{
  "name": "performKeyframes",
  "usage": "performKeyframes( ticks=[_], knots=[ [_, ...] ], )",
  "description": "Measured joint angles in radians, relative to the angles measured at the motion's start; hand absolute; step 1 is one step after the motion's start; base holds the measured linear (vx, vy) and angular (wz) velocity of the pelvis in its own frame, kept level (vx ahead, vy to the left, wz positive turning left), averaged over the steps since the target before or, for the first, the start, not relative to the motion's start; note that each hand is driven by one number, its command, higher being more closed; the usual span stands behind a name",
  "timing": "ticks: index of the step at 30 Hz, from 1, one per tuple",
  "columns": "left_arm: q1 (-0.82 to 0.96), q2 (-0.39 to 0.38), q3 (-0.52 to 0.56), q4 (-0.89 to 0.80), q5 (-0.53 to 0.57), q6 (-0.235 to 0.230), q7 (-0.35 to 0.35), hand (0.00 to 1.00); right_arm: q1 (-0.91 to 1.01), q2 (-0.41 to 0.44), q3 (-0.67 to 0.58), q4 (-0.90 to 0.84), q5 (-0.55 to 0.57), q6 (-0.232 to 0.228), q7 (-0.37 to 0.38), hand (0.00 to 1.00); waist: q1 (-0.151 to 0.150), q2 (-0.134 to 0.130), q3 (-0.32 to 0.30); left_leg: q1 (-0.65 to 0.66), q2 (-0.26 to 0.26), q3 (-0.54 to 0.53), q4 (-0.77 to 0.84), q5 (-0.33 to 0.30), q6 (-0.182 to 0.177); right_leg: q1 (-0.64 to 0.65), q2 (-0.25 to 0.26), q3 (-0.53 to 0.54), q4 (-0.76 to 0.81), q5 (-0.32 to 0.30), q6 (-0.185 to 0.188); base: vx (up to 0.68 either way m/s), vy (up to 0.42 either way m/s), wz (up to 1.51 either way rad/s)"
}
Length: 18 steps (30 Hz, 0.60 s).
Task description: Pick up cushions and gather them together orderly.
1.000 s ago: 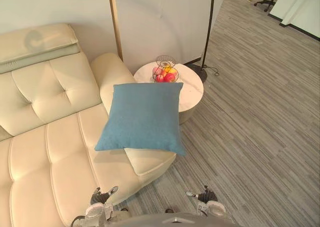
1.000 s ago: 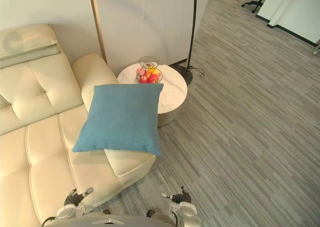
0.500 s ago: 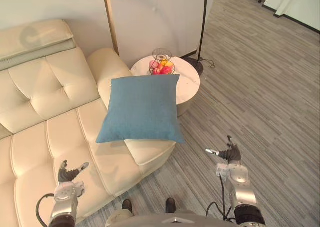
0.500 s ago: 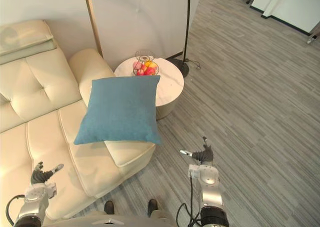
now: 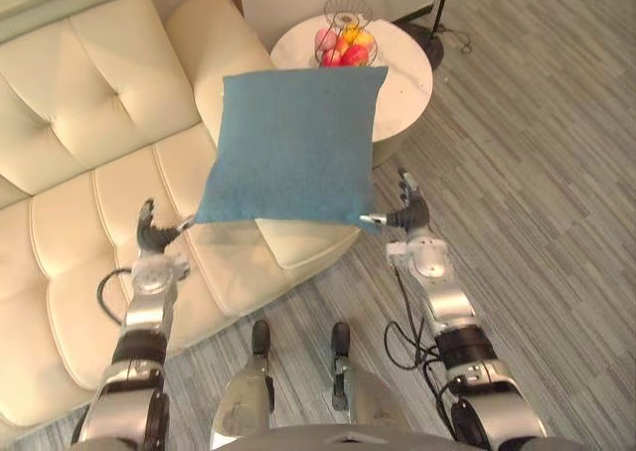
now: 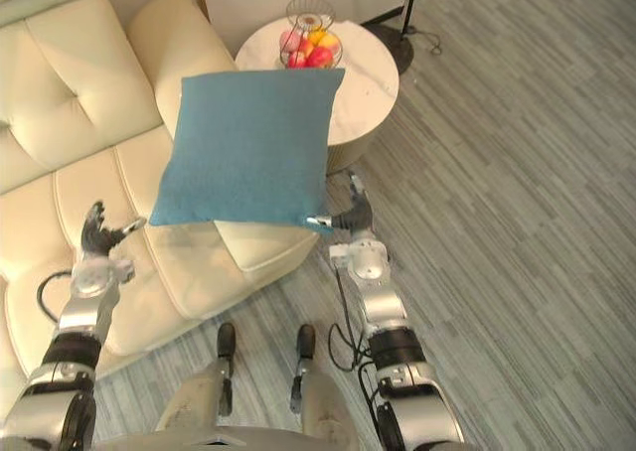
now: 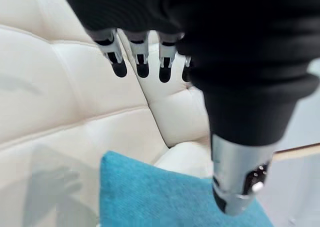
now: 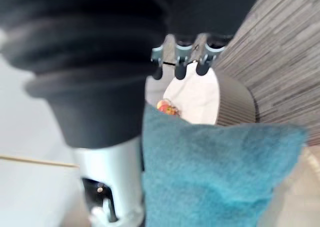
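Blue woven cushion (image 5: 293,143), square with soft pointed corners, is lying flat across the outer end of the sofa (image 5: 89,123). Its near edge is resting just short of the rounded end of the seat, and its far edge is reaching toward the table (image 5: 407,74).

Sofa is showing cream, smooth, leather-like upholstery, tufted into puffy panels with deep seams.

Left hand (image 5: 152,240) is hovering over the seat just off the cushion's near-left corner. Fingers are spread and relaxed, thumb out, holding nothing.

Right hand (image 5: 409,213) is hovering over the carpet (image 5: 537,193) just off the near-right corner, fingers straight and released. Its thumb tip is pointing at that corner; cannot tell whether it is touching.

Both hands are flanking the cushion's near edge, one at each corner.

Table is round, with a white stone-look top on a drum base, sitting just beside the sofa end. A wire basket (image 5: 345,36) of red and yellow fruit (image 5: 338,46) is sitting at the table's far edge, close behind the cushion.

Floor lamp (image 6: 409,2), with a thin dark pole, is standing behind the table.

Carpet is grey with fine stripes, giving wide open room to the robot's right.
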Motion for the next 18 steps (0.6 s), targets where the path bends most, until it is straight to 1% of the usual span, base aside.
performKeyframes(
  ticks=[3, 4, 7, 8, 9, 11, 16, 18],
  knots=[
    [-0.09, 0.013, -0.037, 0.0, -0.011, 0.0, 0.001, 0.0, -0.073, 0.0, 0.021, 0.002, 0.011, 0.001, -0.012, 0.0, 0.004, 0.0, 0.019, -0.036, 0.003, -0.001, 0.017, 0.002, -0.003, -0.043, 0.0, -0.003, 0.035, -0.006, -0.007, -0.08, -0.027, 0.03],
    [-0.124, 0.016, -0.049, 0.004, -0.018, 0.0, 0.002, 0.0, -0.103, 0.0, 0.032, 0.006, 0.028, 0.003, -0.025, 0.0, 0.005, 0.0, 0.026, -0.047, 0.005, -0.001, 0.021, 0.002, -0.006, -0.057, 0.0, -0.005, 0.047, -0.009, -0.009, -0.06, -0.026, 0.04],
    [-0.209, 0.024, -0.096, 0.041, -0.027, -0.002, 0.006, 0.0, -0.179, 0.0, 0.046, 0.015, 0.043, 0.007, -0.036, 0.0, 0.005, 0.002, 0.053, -0.064, 0.009, 0.003, 0.023, -0.003, -0.004, -0.079, -0.001, -0.01, 0.074, -0.02, -0.011, -0.08, -0.035, 0.07],
    [-0.237, 0.024, -0.107, 0.059, -0.028, -0.002, 0.006, 0.0, -0.204, 0.0, 0.049, 0.016, 0.045, 0.007, -0.043, 0.0, 0.004, 0.002, 0.053, -0.08, 0.012, 0.013, 0.023, -0.002, -0.004, -0.1, -0.003, -0.011, 0.085, -0.022, -0.013, -0.04, -0.025, 0.07],
    [-0.265, 0.024, -0.118, 0.069, -0.028, -0.002, 0.006, 0.0, -0.234, 0.0, 0.049, 0.024, 0.051, 0.007, -0.051, 0.0, 0.004, 0.003, 0.058, -0.093, 0.019, 0.034, 0.021, 0.008, -0.002, -0.118, -0.003, -0.013, 0.091, -0.022, -0.013, -0.03, -0.025, 0.06],
    [-0.324, 0.024, -0.142, 0.112, -0.038, -0.001, 0.005, 0.0, -0.29, 0.001, 0.05, 0.074, 0.07, 0.011, -0.066, 0.0, 0.005, 0.003, 0.071, -0.107, 0.018, 0.035, 0.004, 0.043, -0.004, -0.147, -0.004, -0.016, 0.107, -0.023, -0.015, -0.01, -0.02, 0.05],
    [-0.437, 0.021, -0.185, 0.205, -0.057, 0.0, 0.004, 0.0, -0.365, 0.023, 0.054, 0.154, 0.072, 0.025, -0.076, 0.0, 0.002, 0.003, 0.104, -0.128, 0.017, 0.034, -0.023, 0.069, -0.011, -0.184, -0.005, -0.019, 0.118, -0.024, -0.016, 0.0, -0.007, 0.02],
    [-0.469, 0.019, -0.198, 0.23, -0.057, 0.001, 0.004, 0.0, -0.396, 0.03, 0.064, 0.18, 0.073, 0.027, -0.092, 0.0, -0.002, 0.004, 0.104, -0.146, 0.017, 0.036, -0.028, 0.071, -0.012, -0.208, -0.005, -0.017, 0.123, -0.024, -0.016, 0.0, 0.0, 0.0]
  ],
)
